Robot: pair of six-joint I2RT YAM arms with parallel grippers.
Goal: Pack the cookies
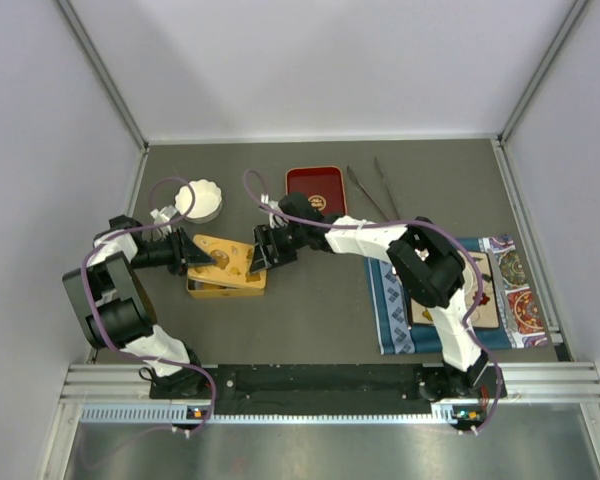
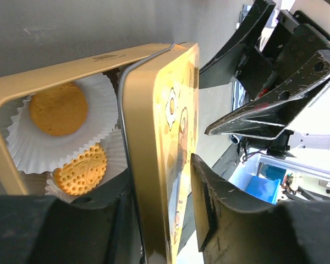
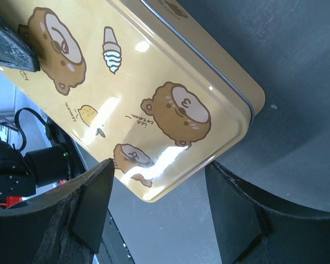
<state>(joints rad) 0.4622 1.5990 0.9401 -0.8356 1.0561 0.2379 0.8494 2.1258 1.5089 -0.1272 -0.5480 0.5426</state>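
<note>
Lid (image 2: 159, 137) askew on tin (image 2: 44, 71), not seated. Two orange cookies (image 2: 59, 108) show inside in paper cups (image 2: 102, 102); rest hidden. Left gripper (image 2: 160, 181) straddles lid edge; pinching or loose, cannot tell. Right gripper (image 3: 159, 176) spread wide, brackets lid corner, no contact. Advice: square corners, lower level, then press. Open table right of tin; cup stack (image 1: 200, 200) near left arm.

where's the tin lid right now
Top view, left of centre: the lid lies askew on the yellow tin, between the left fingers and the right fingers.
</note>
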